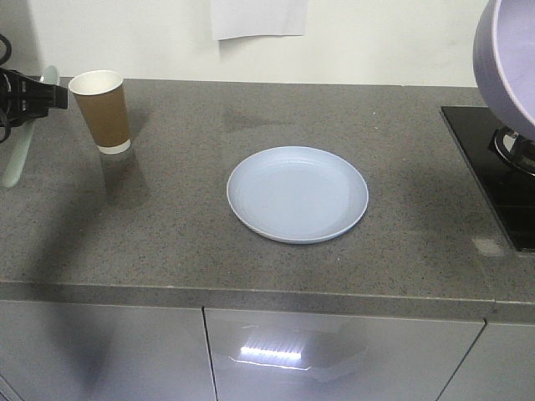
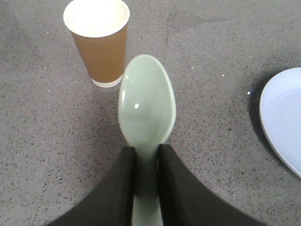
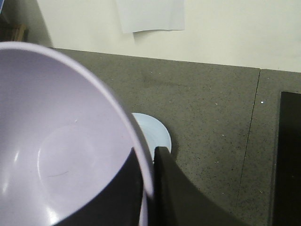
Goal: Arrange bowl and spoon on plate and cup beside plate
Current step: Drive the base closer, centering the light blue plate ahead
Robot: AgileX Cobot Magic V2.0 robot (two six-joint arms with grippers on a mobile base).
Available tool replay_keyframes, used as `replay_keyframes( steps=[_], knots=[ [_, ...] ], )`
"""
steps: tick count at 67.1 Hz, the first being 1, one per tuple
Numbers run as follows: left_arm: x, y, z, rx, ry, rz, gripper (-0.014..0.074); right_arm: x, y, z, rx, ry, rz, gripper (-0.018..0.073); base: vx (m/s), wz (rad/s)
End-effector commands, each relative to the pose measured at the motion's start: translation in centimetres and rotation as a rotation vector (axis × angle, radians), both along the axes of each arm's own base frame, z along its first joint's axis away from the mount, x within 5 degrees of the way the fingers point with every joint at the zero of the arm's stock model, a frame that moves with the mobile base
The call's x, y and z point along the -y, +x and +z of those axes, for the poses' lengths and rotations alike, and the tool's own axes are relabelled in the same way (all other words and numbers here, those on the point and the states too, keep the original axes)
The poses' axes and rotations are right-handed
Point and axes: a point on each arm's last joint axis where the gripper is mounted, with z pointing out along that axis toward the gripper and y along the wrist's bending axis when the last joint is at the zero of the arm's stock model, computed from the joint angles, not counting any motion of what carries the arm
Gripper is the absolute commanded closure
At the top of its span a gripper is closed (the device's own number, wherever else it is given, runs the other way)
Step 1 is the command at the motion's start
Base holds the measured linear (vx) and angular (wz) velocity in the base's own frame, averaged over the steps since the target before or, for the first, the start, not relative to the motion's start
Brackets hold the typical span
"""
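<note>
A grey speckled stone counter (image 1: 167, 242) runs across the front view, with a white wall (image 1: 384, 42) behind it, a sheet of paper (image 1: 257, 17) hanging at the top centre, and glossy grey cabinet fronts (image 1: 334, 359) along the bottom. A black cooktop (image 1: 493, 175) sits at the right edge.

The plate (image 1: 298, 194) lies flat near the middle of the frame, with nothing on it. The cup (image 1: 102, 110) stands upright in the upper left, well apart from the plate, with its white inside showing.

At the far left edge, the left gripper (image 2: 146, 155) is clamped on the handle of the spoon (image 2: 146, 106). In the left wrist view, its two dark fingers (image 2: 122, 188) press the handle from either side. The spoon's rounded end points up the frame past the cup's base, just to the right of it. The spoon is held clear of the counter.

In the upper right corner of the front view, the bowl (image 1: 506, 58) is held aloft and tilted above the cooktop. In the right wrist view, the right gripper (image 3: 148, 155) pinches the bowl's rim, one finger inside the wall and one outside. The plate shows beyond the rim.
</note>
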Motion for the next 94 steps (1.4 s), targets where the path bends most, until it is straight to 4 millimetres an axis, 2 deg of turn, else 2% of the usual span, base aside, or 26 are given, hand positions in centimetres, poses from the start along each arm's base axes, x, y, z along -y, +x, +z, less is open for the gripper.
replay_keyframes(
  steps=[1,94],
  knots=[
    [0.02,-0.57,2.35,0.114,-0.032,0.011,0.0602,-0.40,-0.50,1.71,0.098,0.020,-0.009,0.0564,0.05,-0.01],
    [0.02,-0.57,2.35,0.114,-0.032,0.011,0.0602,-0.40,-0.50,1.71,0.098,0.020,-0.009,0.0564,0.04,0.00]
  ],
)
